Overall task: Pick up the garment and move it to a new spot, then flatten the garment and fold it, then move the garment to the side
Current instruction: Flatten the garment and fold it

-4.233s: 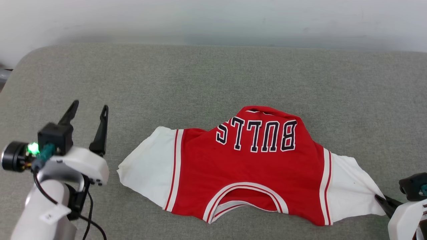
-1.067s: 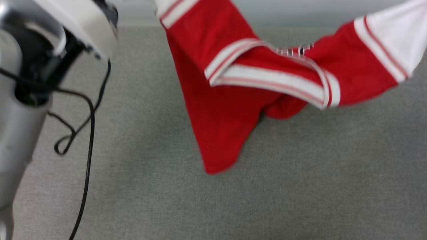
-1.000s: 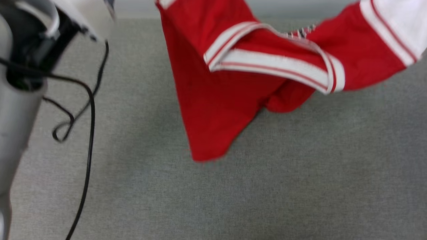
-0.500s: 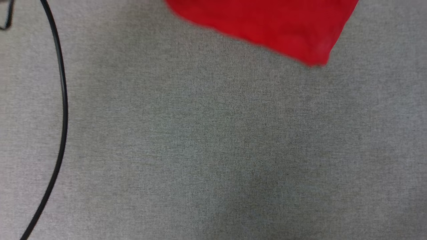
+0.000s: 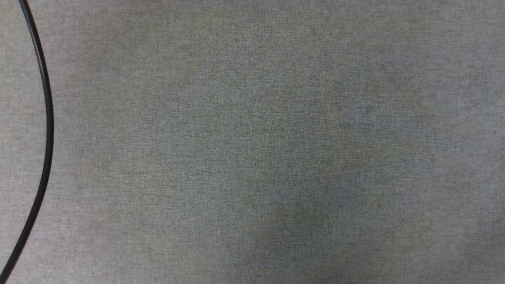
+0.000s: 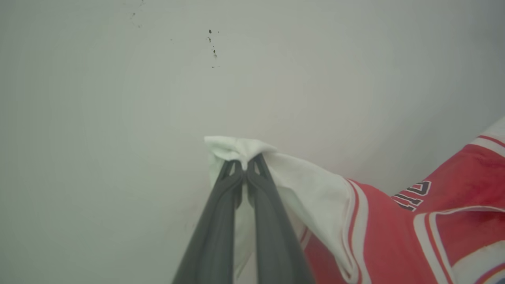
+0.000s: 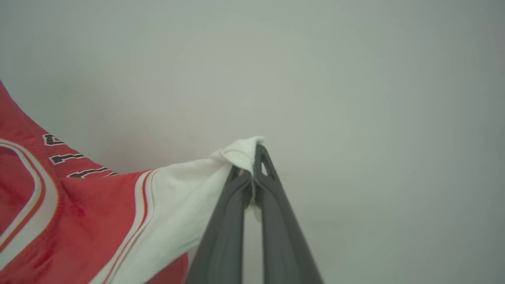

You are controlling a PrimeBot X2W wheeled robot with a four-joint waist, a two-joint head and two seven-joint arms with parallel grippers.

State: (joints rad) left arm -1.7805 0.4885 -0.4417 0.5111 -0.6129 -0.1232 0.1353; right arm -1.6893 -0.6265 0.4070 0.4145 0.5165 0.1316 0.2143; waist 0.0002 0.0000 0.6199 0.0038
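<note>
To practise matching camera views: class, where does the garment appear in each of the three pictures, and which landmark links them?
Head view: grey surface with a black cable along the left edge.
Left wrist view: garment at lower right, its sleeve pinched by the left gripper.
Right wrist view: garment at lower left, its sleeve pinched by the right gripper.
Shared landmark: black lettering, in both wrist views.

The garment (image 6: 394,236), flat earlier, now hangs pinched in both jaws.
</note>
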